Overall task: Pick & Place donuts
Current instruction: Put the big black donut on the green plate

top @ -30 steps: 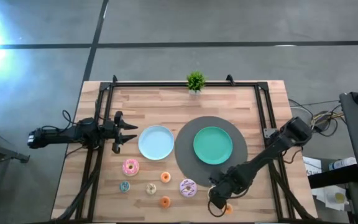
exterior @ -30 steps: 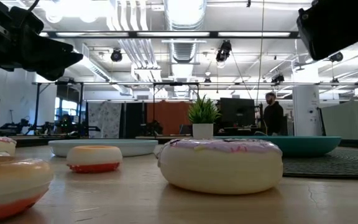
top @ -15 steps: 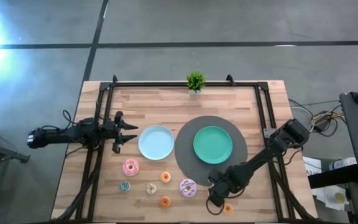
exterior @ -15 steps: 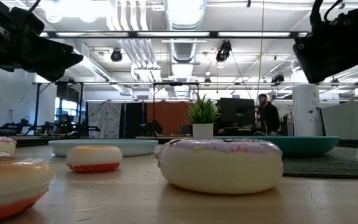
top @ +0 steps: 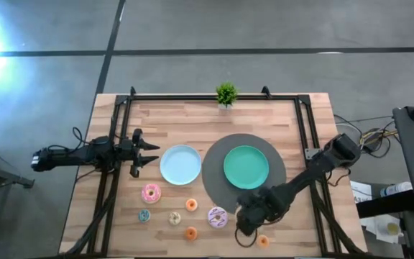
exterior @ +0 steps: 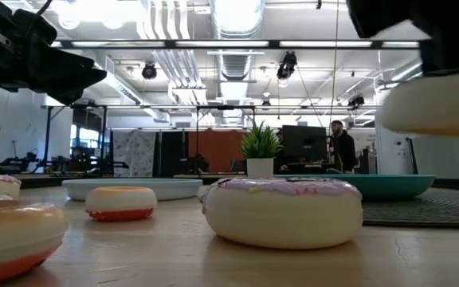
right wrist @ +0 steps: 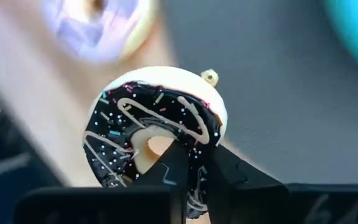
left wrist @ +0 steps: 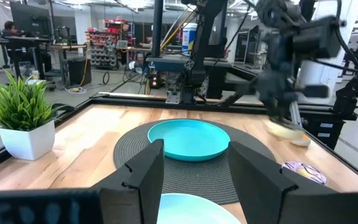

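Observation:
My right gripper [top: 246,217] is shut on a dark chocolate donut [right wrist: 157,127] with a cream underside [exterior: 435,104], held above the table's near right part, by the grey mat's near edge. On the wood lie a pink donut [top: 151,193], a teal one [top: 144,215], a cream one [top: 175,218], a lilac one [top: 217,216] and three orange ones [top: 191,204]. My left gripper [top: 146,152] waits open just left of the light-blue plate [top: 180,164], nothing between its fingers [left wrist: 143,177]. My right gripper holds the chocolate donut by the part of its ring nearest the wrist [right wrist: 194,163]. One finger [right wrist: 169,163] stands in the hole and the other [right wrist: 232,169] outside the rim. The donut is lifted clear of the table, about level, frosting up.
A green plate [top: 246,167] sits on a round grey mat [top: 214,183] right of the light-blue plate. A small potted plant [top: 226,93] stands at the far edge. A black frame [top: 304,122] borders the table. A person [exterior: 343,147] stands in the room beyond.
My right gripper has shut on the chocolate donut, which lay on the table near the front right, and has gone up and a little toward the far and left edges. The donut now hangs clear of the wood.

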`<state>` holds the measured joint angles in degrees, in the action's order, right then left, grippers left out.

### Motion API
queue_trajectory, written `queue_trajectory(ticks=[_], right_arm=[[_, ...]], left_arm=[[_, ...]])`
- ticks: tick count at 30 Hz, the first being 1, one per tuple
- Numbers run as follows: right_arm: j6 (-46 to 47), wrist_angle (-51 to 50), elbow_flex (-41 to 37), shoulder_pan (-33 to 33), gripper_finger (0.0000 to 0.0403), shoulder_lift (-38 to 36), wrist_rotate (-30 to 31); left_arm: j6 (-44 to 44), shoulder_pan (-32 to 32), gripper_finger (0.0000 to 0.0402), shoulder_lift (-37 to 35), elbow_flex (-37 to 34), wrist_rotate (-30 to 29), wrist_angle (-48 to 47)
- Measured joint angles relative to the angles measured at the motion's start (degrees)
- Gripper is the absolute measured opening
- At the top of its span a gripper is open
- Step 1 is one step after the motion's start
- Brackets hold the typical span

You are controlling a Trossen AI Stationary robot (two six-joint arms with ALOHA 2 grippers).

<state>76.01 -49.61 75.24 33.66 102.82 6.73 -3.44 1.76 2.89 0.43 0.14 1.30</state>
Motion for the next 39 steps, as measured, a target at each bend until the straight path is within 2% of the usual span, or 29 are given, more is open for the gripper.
queue_trajectory(ticks=[3, 6, 14, 23, 28, 32, 39], right_arm=[[2.99, -9.97, 0.33, -3.71, 0.0022, -3.20, 2.96], [2.82, -12.58, -2.61, -8.93, 0.0022, -7.26, 4.95], [-8.70, -8.16, -12.90, -23.39, 0.0022, -12.18, 3.75], [-20.60, -4.10, -17.90, -34.17, 0.0022, -13.21, 4.11], [-29.39, 3.36, -20.53, -37.25, 0.0025, -13.06, -1.06], [-29.79, 3.83, -21.92, -37.99, 0.0052, -13.13, 1.49], [-33.52, 2.97, -21.46, -38.46, 0.0147, -13.10, 3.78]], left_arm=[[0.00, 0.02, 0.0153, -0.02, 0.00, 0.00, 0.00], [0.00, 0.02, 0.0153, -0.02, 0.00, -0.02, 0.00], [0.00, 0.02, 0.0153, -0.02, 0.00, -0.02, 0.00], [0.00, 0.00, 0.0153, -0.04, 0.00, -0.02, 0.00], [0.00, 0.01, 0.0153, -0.04, 0.00, -0.02, 0.00], [0.00, 0.02, 0.0153, -0.04, -0.02, -0.02, 0.00], [0.00, 0.00, 0.0153, -0.04, 0.00, -0.02, 0.00]])
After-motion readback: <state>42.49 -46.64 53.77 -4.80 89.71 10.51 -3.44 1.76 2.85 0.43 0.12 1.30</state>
